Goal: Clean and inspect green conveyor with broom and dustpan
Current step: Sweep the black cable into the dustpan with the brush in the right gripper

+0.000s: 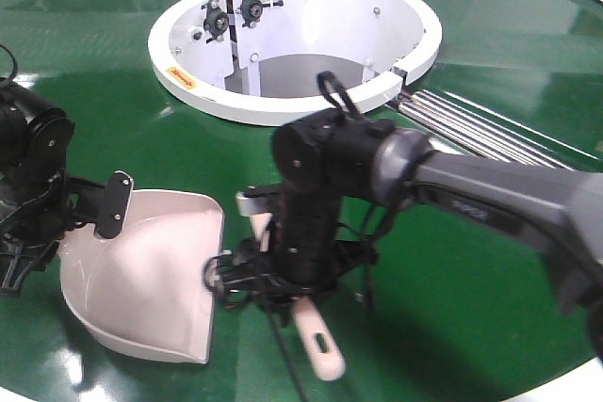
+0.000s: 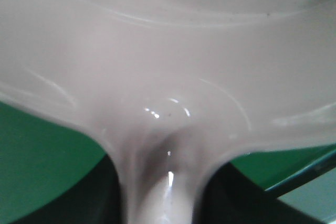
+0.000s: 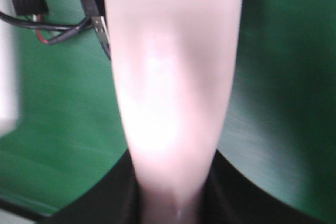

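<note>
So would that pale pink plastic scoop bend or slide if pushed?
The pale pink plastic dustpan probably stays stiff: its raised sides hold their shape. It looks thin, so likely light. Its glossy shell on the shiny green conveyor may slide easily.

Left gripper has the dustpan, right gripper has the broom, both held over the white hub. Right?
No. The left gripper holds the dustpan and the right gripper the broom, but over the green conveyor, nearer than the white hub, not over it; the front-facing view shows this.
</note>
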`<state>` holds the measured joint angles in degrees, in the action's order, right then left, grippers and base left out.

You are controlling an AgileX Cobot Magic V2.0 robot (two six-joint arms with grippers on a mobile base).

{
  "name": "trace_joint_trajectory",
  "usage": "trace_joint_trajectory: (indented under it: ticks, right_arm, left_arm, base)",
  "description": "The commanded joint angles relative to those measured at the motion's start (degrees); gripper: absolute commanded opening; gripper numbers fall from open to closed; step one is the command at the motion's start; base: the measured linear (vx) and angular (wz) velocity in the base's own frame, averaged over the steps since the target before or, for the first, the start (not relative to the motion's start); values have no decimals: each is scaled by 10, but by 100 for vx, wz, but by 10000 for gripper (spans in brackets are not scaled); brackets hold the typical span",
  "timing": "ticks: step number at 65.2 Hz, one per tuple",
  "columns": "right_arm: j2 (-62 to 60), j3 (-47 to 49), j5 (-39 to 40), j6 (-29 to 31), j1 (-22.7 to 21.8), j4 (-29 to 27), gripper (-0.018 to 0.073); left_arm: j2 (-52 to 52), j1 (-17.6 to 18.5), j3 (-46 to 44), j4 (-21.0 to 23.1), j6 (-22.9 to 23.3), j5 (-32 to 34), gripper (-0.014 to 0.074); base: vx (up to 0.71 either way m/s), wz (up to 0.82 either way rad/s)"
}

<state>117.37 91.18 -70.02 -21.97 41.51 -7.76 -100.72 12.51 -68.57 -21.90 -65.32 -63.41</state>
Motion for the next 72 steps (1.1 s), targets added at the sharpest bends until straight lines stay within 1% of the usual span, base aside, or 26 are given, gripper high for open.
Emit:
trace_joint_trajectory:
  ticks: [1, 10, 16, 22, 28, 39, 52, 61, 72]
  right_arm:
    - [0, 69, -40, 21, 18, -53, -4]
    - [49, 152, -40, 44, 45, -104, -4]
    - [73, 203, -40, 57, 57, -124, -4]
    - [82, 244, -40, 57, 62, -137, -4]
    - [82, 268, -40, 57, 60, -136, -4]
    - [68, 270, -40, 55, 54, -113, -4]
    - [47, 270, -40, 55, 35, -74, -4]
    - [15, 252, -40, 55, 7, -42, -4]
    - [-50, 160, -40, 58, -50, 16, -4]
  left_arm:
    - [23, 3, -12, -8, 8, -3, -6]
    - [23, 3, -12, -8, 8, -3, -6]
    - [23, 3, -12, -8, 8, -3, -6]
    - [23, 3, -12, -8, 8, -3, -6]
    - [23, 3, -12, -8, 8, -3, -6]
    - [23, 3, -12, -8, 8, -3, -6]
    - [23, 3, -12, -8, 8, -3, -6]
    - [23, 3, -12, -8, 8, -3, -6]
    - [23, 3, -12, -8, 8, -3, -6]
  base:
    - [0, 0]
    - [0, 0]
    - [0, 0]
    - [0, 0]
    - [0, 0]
    - [0, 0]
    - [0, 0]
    - [0, 0]
    - [0, 0]
